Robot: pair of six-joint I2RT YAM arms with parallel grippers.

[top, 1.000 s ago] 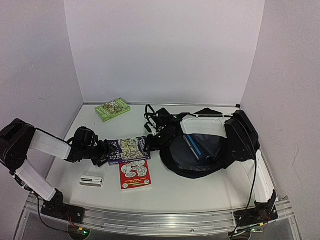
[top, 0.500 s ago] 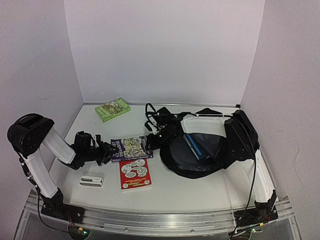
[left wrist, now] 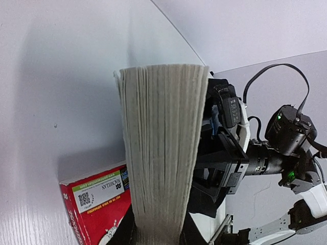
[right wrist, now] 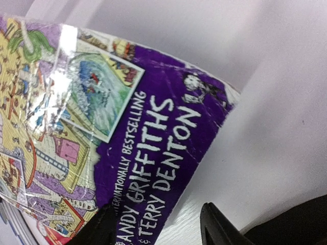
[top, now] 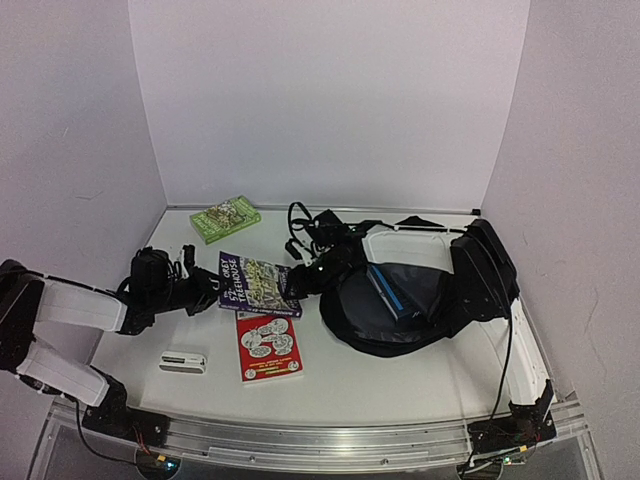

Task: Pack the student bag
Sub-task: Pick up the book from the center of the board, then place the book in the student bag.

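Observation:
The student bag (top: 352, 322), a big black backpack, lies open at centre right with a blue item (top: 393, 292) inside it. A purple paperback (top: 258, 285) is tilted up off the table just left of the bag. My left gripper (top: 208, 290) is shut on its left edge. In the left wrist view the page block (left wrist: 161, 153) stands clamped in the left gripper (left wrist: 158, 235). My right gripper (top: 308, 280) is at the book's right edge, between book and bag. In the right wrist view the right gripper (right wrist: 156, 227) is open, with the purple cover (right wrist: 127, 132) just beyond its fingertips.
A red book (top: 270, 348) lies flat in front of the purple one and shows as the red book (left wrist: 97, 204) under the left wrist. A small white device (top: 183, 360) lies near the front left. A green book (top: 225, 218) rests by the back wall. Black straps (top: 310, 228) trail behind the bag.
The left gripper has closed on the purple book and raised its left edge, drawing back a little to the left. The right gripper's fingers have spread wider at the book's right edge.

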